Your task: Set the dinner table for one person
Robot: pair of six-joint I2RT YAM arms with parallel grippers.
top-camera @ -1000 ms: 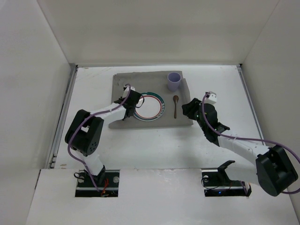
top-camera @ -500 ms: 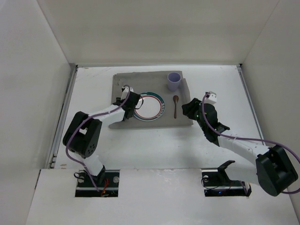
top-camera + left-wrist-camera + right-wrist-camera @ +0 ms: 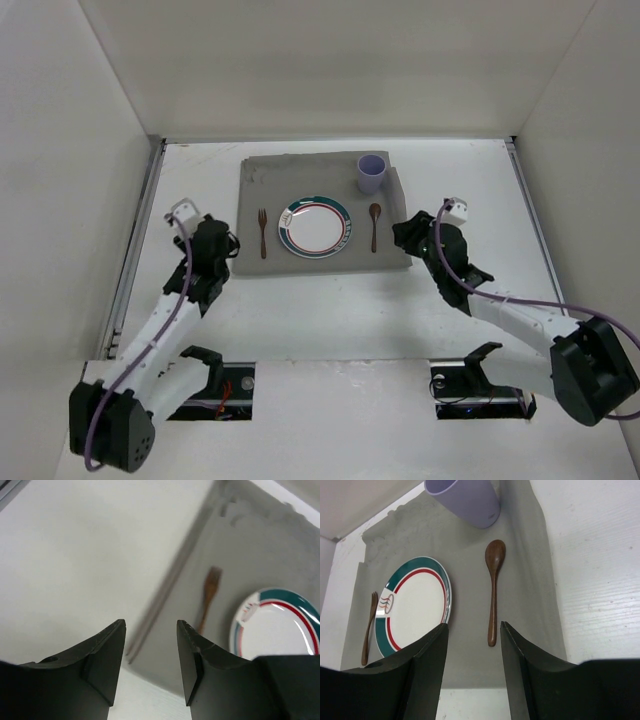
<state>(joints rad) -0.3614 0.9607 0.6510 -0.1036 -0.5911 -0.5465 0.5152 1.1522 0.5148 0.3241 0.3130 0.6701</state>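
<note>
dinner table (image 3: 330, 310): the wide white top carries a grey mat (image 3: 300, 175) at its far middle, and both arms reach in from the near edge
plate (image 3: 315, 225): it sits at the mat's centre, the anchor the other pieces are set around
fork (image 3: 262, 232): it lies just beside the plate's left rim, apart from it, tines pointing away, so a diner at the near side would find the handle first
spoon (image 3: 374, 226): just beside the plate's right rim, bowl to the far end, mirroring the fork
cup (image 3: 371, 174): upright on the mat's far right corner, beyond the spoon's bowl, where a drink usually goes
left gripper (image 3: 150, 625): fingers parted with nothing between them, over bare table just off the mat's left edge, and apart from the fork, which lies beyond on the mat
right gripper (image 3: 472, 627): jaws likewise spread and empty, off the mat's near right corner; the spoon shows between the fingers but lies beyond them, untouched
progress: the setting looks complete for one person, though no knife is in view
hard to make out: the left wrist view is blurred and crops the plate, missing spoon and cup; the right wrist view cuts off the cup's top; whether the cup holds anything cannot be told; the plate's small emblem is unreadable
</note>
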